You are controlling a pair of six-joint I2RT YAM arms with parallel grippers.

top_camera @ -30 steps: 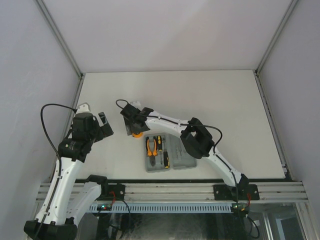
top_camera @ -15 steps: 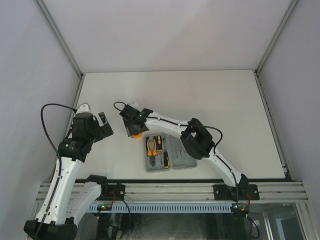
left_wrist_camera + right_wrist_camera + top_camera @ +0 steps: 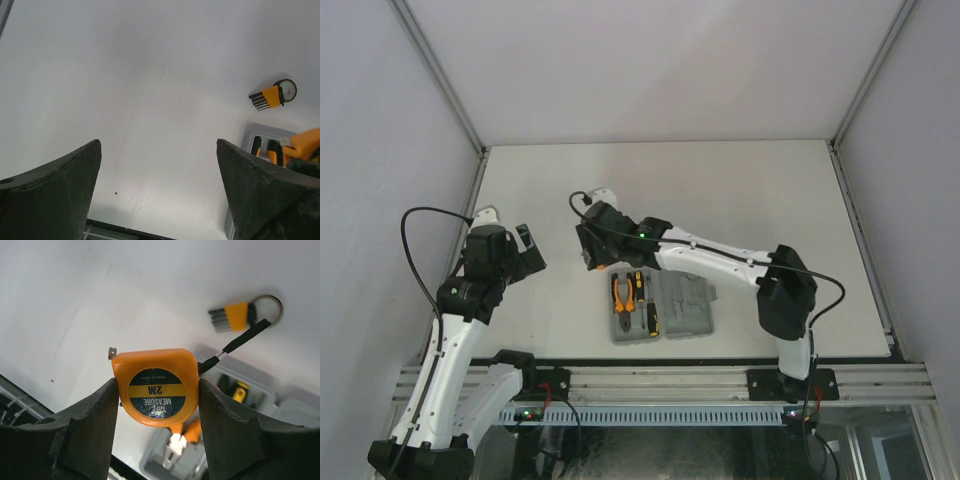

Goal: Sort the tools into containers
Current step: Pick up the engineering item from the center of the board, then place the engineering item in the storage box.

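Right hand clamps the tape measure over the worktop, beside the open case containing pliers. Hex-key set lies loose near the case. Left hand spread wide, empty.

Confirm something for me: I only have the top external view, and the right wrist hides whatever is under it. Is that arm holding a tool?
Observer: Yes. The right wrist view shows the right gripper with its jaws shut on the orange tape measure.
Operator: Where is the hex-key set?
Observer: The hex-key set lies on the table, just outside the grey case.
Operator: Is the left arm carrying anything?
Observer: No. The left wrist view shows the left gripper with jaws open and nothing between them.
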